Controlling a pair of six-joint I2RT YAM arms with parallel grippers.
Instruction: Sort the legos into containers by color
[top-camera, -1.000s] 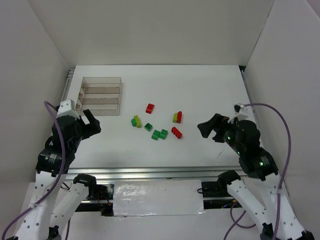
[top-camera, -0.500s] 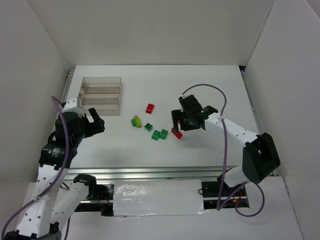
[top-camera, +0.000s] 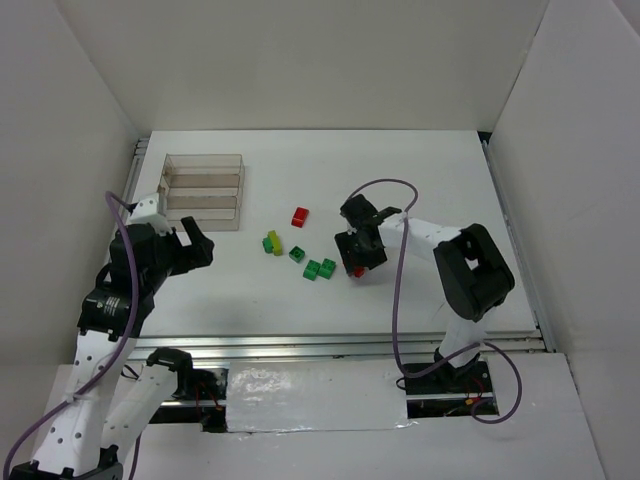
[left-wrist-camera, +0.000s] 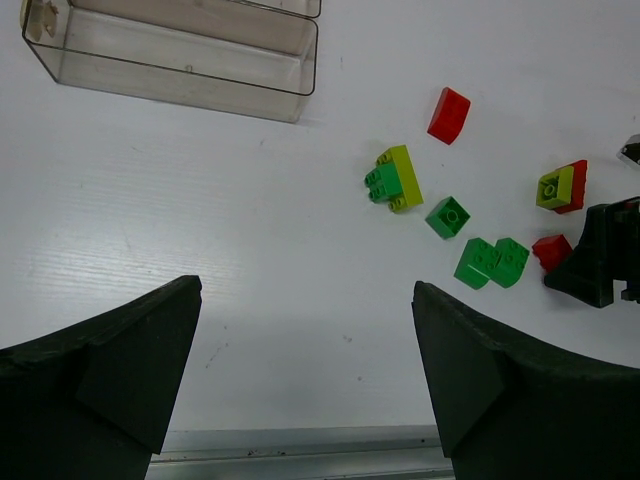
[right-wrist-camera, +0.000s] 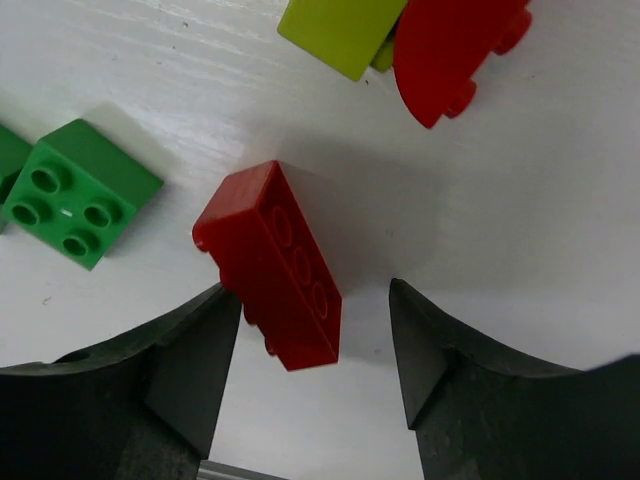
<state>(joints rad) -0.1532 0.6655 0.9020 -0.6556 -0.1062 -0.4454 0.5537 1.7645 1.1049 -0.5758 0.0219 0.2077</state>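
Clear plastic tray (top-camera: 203, 192) with three long compartments sits at the far left of the white table (top-camera: 430, 170); every lego lies on the table outside it, to its right. Nearest the tray's near right corner is a yellow-green and green pair (left-wrist-camera: 393, 179). The small red brick (left-wrist-camera: 449, 115) is a bit further right of the tray, level with its near wall. A single dark green brick (left-wrist-camera: 448, 217) is just beyond the pair. Two green bricks joined side by side (left-wrist-camera: 492, 262) are further from the tray again and nearer the arms. The long red brick (right-wrist-camera: 270, 265) is well apart from the tray, past the green two, lying flat and slanted. The yellow-green and red pair (left-wrist-camera: 562, 187) is just beyond it, about as far from the tray. The right gripper (right-wrist-camera: 312, 300) is down at the table with its jaws straddling the long red brick and not clamped. In the wrist view one finger (right-wrist-camera: 190, 360) is at the brick's edge. The other finger (right-wrist-camera: 440, 360) stands apart from it with bare table between. The left gripper (left-wrist-camera: 305, 350) hangs above the table near the tray's near right corner, jaws spread wide, holding nothing.
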